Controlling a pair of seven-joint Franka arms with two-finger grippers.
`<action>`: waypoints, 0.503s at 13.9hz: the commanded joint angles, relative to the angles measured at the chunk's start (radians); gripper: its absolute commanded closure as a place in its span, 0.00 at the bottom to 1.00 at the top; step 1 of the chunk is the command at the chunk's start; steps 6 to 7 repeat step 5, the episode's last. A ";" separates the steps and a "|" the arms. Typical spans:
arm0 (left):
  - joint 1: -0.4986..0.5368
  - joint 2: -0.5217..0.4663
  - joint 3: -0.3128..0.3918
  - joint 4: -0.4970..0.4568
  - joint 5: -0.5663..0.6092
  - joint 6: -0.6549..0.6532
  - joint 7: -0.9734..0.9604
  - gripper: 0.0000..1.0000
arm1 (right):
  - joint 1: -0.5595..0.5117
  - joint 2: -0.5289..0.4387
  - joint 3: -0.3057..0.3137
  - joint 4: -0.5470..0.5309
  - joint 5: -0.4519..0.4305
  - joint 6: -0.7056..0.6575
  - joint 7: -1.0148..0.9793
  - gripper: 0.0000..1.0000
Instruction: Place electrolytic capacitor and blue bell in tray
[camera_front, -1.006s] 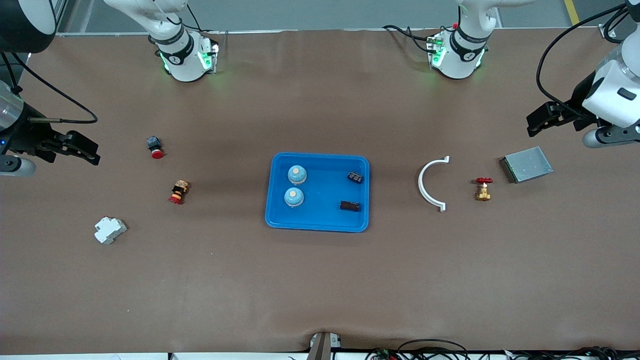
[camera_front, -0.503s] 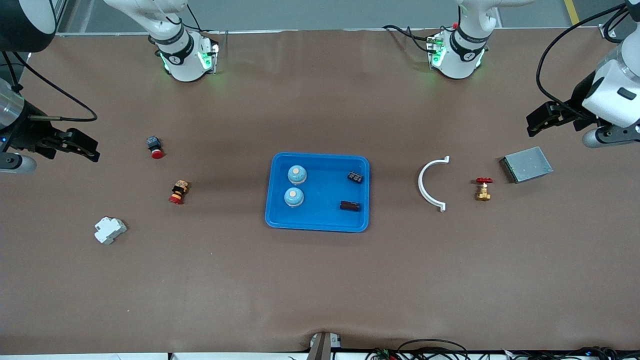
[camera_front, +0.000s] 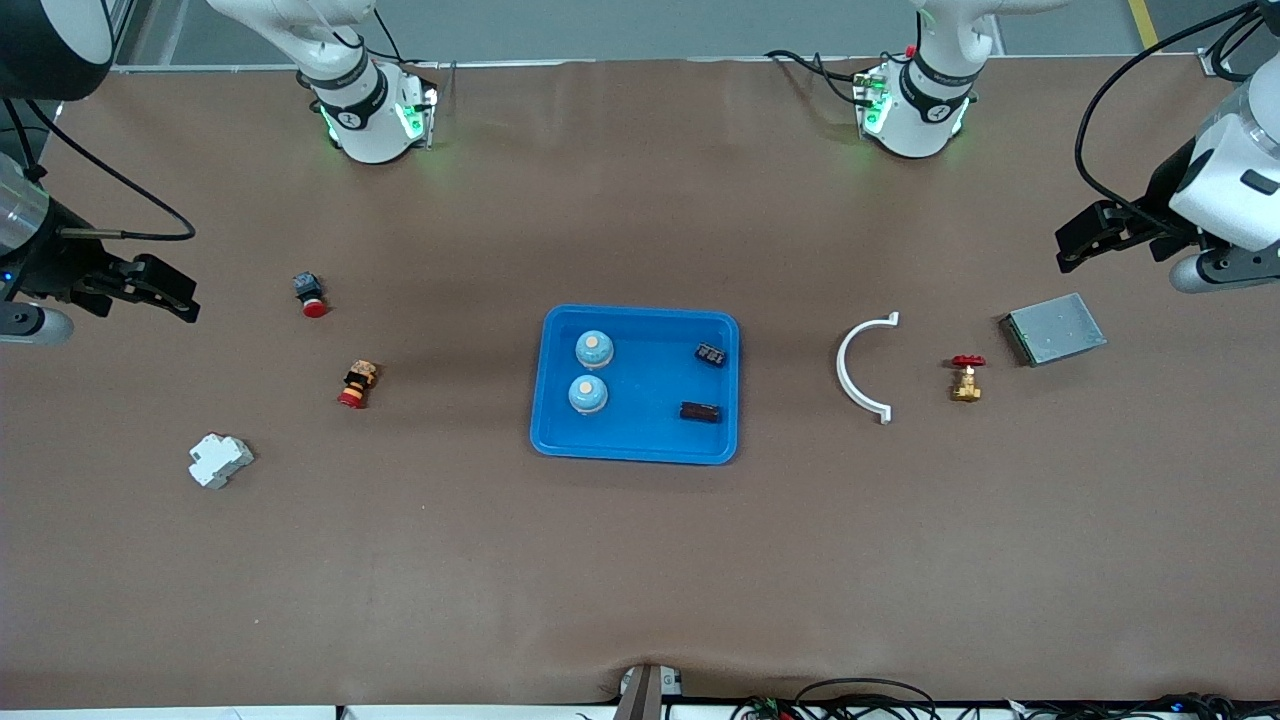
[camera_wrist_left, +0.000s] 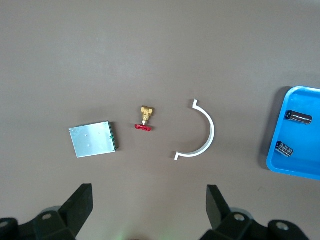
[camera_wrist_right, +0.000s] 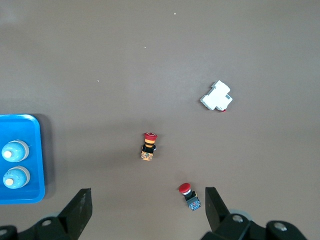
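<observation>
The blue tray (camera_front: 650, 445) lies mid-table. In it are two blue bells (camera_front: 594, 349) (camera_front: 588, 394) toward the right arm's end. Two dark electrolytic capacitors (camera_front: 711, 354) (camera_front: 700, 411) lie toward the left arm's end. The left wrist view shows the tray's edge (camera_wrist_left: 300, 165) and both capacitors (camera_wrist_left: 298, 117) (camera_wrist_left: 283, 149). The right wrist view shows the tray (camera_wrist_right: 22, 119) and both bells (camera_wrist_right: 14, 150) (camera_wrist_right: 15, 176). My left gripper (camera_front: 1068, 250) (camera_wrist_left: 148, 200) hangs open and empty over the table by the grey box. My right gripper (camera_front: 180, 300) (camera_wrist_right: 148, 200) hangs open and empty over its end of the table.
A white curved clip (camera_front: 862, 368), a brass valve with a red handle (camera_front: 966, 376) and a grey metal box (camera_front: 1053, 328) lie toward the left arm's end. Two red push-buttons (camera_front: 310, 293) (camera_front: 357, 385) and a white breaker (camera_front: 219, 460) lie toward the right arm's end.
Both arms have stayed more or less still. Nothing on the table or in the tray has moved.
</observation>
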 joint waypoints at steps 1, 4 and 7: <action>0.002 -0.002 -0.001 0.009 -0.020 -0.004 0.016 0.00 | 0.034 -0.029 -0.037 -0.028 -0.012 0.010 -0.002 0.00; 0.006 -0.002 0.001 0.009 -0.022 -0.004 0.019 0.00 | 0.051 -0.029 -0.047 -0.029 -0.013 0.010 -0.002 0.00; 0.006 -0.002 -0.001 0.009 -0.022 -0.005 0.017 0.00 | 0.067 -0.029 -0.067 -0.028 -0.014 0.010 -0.002 0.00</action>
